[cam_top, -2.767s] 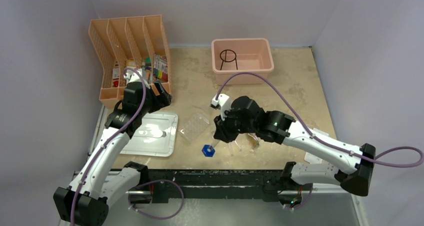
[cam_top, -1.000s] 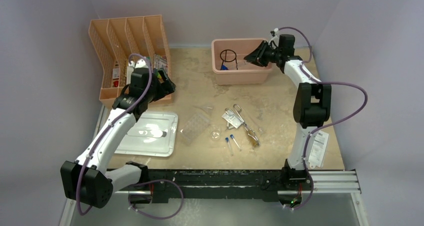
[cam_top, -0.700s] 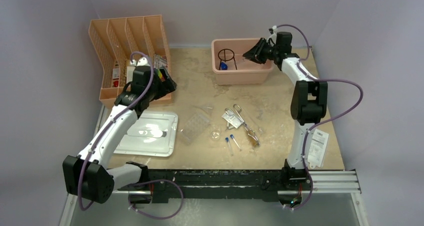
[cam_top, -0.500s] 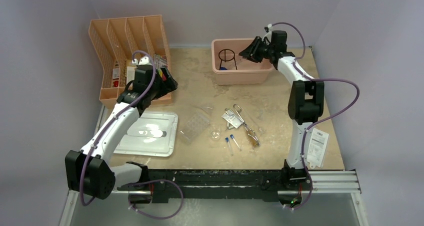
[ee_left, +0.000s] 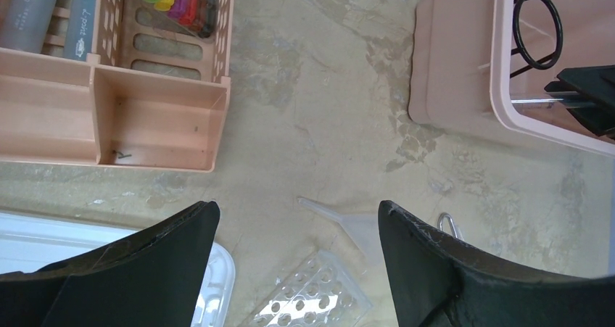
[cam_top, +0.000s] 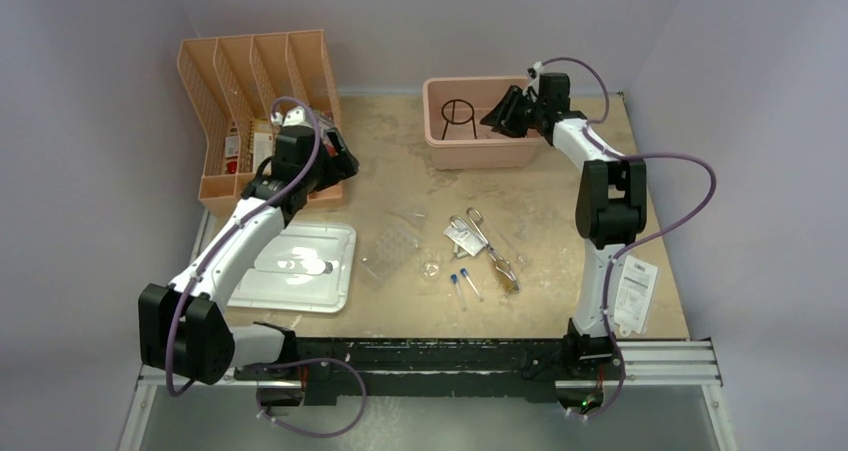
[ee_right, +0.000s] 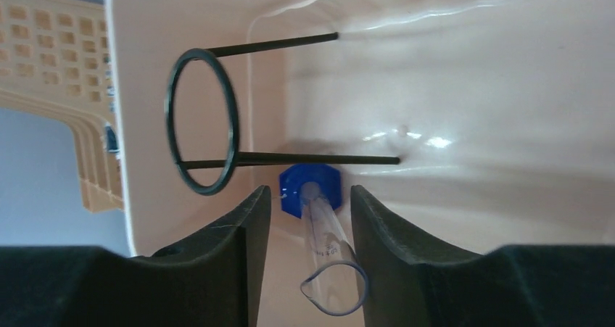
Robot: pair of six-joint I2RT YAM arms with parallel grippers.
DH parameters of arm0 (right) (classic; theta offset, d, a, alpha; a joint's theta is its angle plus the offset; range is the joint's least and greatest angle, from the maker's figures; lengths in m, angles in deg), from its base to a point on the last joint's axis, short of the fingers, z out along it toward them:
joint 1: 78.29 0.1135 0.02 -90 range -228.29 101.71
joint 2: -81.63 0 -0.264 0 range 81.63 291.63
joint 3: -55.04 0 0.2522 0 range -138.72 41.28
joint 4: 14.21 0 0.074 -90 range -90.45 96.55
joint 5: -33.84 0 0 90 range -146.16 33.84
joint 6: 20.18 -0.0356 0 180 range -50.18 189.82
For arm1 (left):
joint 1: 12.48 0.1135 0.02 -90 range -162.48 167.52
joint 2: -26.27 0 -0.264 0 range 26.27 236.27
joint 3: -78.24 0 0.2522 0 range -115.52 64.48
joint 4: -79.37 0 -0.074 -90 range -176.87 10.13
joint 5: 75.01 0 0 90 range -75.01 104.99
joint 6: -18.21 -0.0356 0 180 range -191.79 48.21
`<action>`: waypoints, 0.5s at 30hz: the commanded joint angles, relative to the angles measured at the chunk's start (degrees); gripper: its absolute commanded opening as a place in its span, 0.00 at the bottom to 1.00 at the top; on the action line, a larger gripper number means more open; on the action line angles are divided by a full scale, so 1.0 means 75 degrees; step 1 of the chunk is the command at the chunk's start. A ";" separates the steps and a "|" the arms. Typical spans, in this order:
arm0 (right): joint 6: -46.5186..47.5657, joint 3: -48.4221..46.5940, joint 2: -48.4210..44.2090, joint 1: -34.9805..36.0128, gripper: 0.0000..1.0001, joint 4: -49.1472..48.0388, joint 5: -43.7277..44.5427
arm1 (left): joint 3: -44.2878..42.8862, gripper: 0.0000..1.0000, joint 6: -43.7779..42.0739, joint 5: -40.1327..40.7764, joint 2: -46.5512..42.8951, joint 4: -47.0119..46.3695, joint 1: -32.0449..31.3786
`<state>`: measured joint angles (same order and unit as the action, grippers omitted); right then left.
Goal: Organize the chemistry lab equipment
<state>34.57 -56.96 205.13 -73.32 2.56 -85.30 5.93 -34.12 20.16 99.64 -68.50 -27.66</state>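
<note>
My right gripper (cam_top: 503, 115) reaches into the pink bin (cam_top: 487, 154) at the back. In the right wrist view its fingers (ee_right: 310, 191) stand open around the blue-based clear cylinder (ee_right: 324, 234), with a gap on the left side. The black wire ring tripod (cam_top: 457, 111) stands in the same bin (ee_right: 207, 120). My left gripper (cam_top: 337, 161) is open and empty (ee_left: 296, 207), hovering over the table by the organizer. The clear plastic tray (cam_top: 389, 253), tiny glass dish (cam_top: 432, 267), metal tongs (cam_top: 478, 229), test-tube brush (cam_top: 506, 273) and two blue-capped vials (cam_top: 461, 284) lie mid-table.
An orange slotted organizer (cam_top: 250, 101) with markers stands at the back left. A flat white lid (cam_top: 300, 267) lies at the front left. A clear funnel (ee_left: 355, 224) lies by the tray. A paper tag (cam_top: 633, 293) sits at the right edge.
My right arm carried the blue-based cylinder from the table front to the pink bin and has lowered into it. My left gripper has drifted slightly right.
</note>
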 commanded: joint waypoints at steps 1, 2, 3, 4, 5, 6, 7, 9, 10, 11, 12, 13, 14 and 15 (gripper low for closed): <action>0.0625 -0.0248 -0.0402 0.0005 0.49 0.0441 0.0661 | -0.0242 0.81 -0.0278 0.0026 0.0011 -0.0460 -0.0039; 0.0686 -0.0226 -0.0451 0.0005 0.50 0.0488 0.0779 | -0.0253 0.81 -0.0287 0.0001 0.0023 -0.0452 -0.0039; 0.0754 -0.0216 -0.0502 0.0005 0.52 0.0541 0.0905 | -0.0256 0.81 -0.0309 -0.0033 0.0029 -0.0446 -0.0039; 0.0831 -0.0215 -0.0564 0.0005 0.53 0.0618 0.1039 | -0.0267 0.81 -0.0335 -0.0052 0.0054 -0.0431 -0.0039; 0.0927 -0.0223 -0.0622 0.0005 0.55 0.0701 0.1200 | -0.0278 0.81 -0.0359 -0.0046 0.0061 -0.0412 -0.0039; 0.1018 -0.0236 -0.0698 0.0011 0.57 0.0781 0.1360 | -0.0292 0.81 -0.0375 -0.0027 0.0072 -0.0381 -0.0039; 0.1125 -0.0261 -0.0818 0.0016 0.58 0.0901 0.1533 | -0.0298 0.81 -0.0394 -0.0022 0.0074 -0.0363 -0.0039; 0.1372 -0.0310 -0.1015 0.0044 0.62 0.1132 0.1944 | -0.0346 0.81 -0.0431 0.0002 0.0085 -0.0304 -0.0039; 0.1503 -0.0314 -0.1110 0.0057 0.64 0.1243 0.2184 | -0.0359 0.81 -0.0448 0.0002 0.0094 -0.0280 -0.0039; 0.1622 -0.0319 -0.1201 0.0071 0.66 0.1337 0.2415 | -0.0372 0.81 -0.0456 0.0002 0.0103 -0.0258 -0.0039; 0.1760 -0.0351 -0.1287 0.0094 0.67 0.1441 0.2631 | -0.0390 0.81 -0.0488 0.0017 0.0115 -0.0232 -0.0039; 0.1896 -0.0373 -0.1348 0.0098 0.69 0.1555 0.2839 | -0.0402 0.81 -0.0515 0.0020 0.0129 -0.0211 -0.0039; 0.1998 -0.0412 -0.1411 0.0099 0.69 0.1672 0.2998 | -0.0408 0.81 -0.0528 0.0031 0.0138 -0.0185 -0.0039; 0.2113 -0.0431 -0.1473 0.0099 0.70 0.1749 0.3116 | -0.0418 0.81 -0.0545 0.0039 0.0143 -0.0168 -0.0039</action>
<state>44.83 -57.09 199.62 -72.97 12.63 -69.43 5.76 -36.13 20.13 100.53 -68.65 -27.66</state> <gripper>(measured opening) 0.687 0.813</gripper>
